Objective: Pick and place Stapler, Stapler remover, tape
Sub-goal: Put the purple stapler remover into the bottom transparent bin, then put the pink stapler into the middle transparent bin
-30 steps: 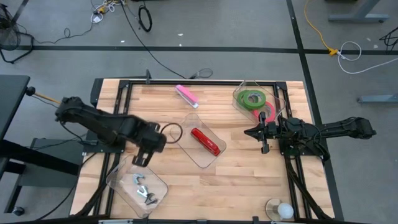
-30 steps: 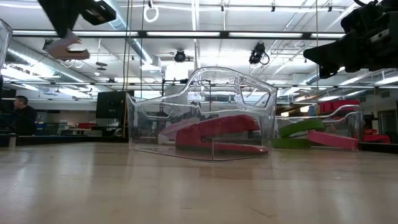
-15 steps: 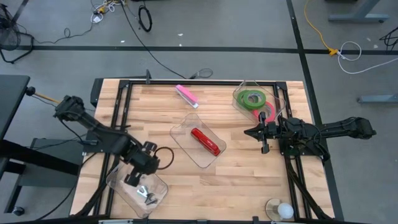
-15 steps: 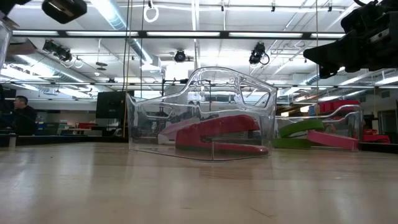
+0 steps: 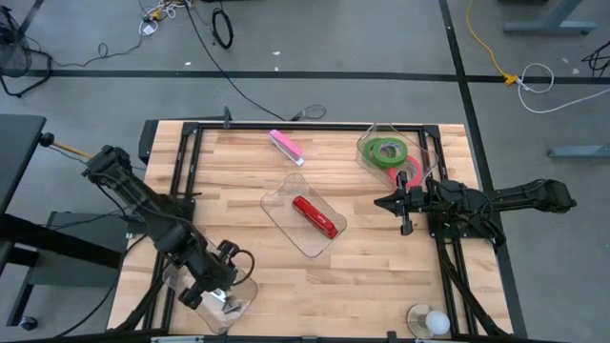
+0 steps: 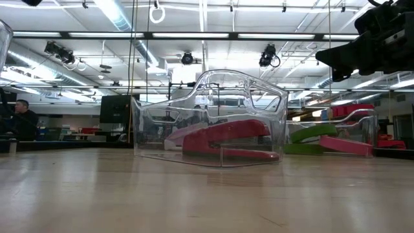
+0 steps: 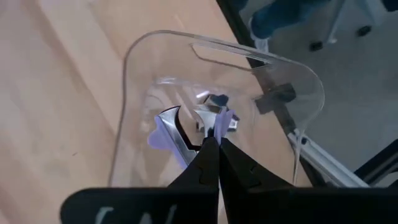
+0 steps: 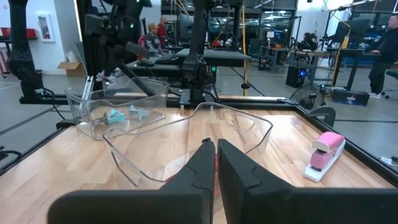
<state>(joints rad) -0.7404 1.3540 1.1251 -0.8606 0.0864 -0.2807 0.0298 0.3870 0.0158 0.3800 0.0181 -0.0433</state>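
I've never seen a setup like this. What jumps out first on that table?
A red stapler lies in a clear tray at the table's middle, and a pink stapler lies loose near the far edge. Green and pink tape fills a tray at the far right corner. The left gripper reaches into the near-left tray holding staple removers.

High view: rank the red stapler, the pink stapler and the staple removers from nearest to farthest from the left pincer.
1. Staple removers, in the clear tray right at the left pincer, front-left corner.
2. Red stapler, in the centre tray.
3. Pink stapler, loose near the table's far edge.
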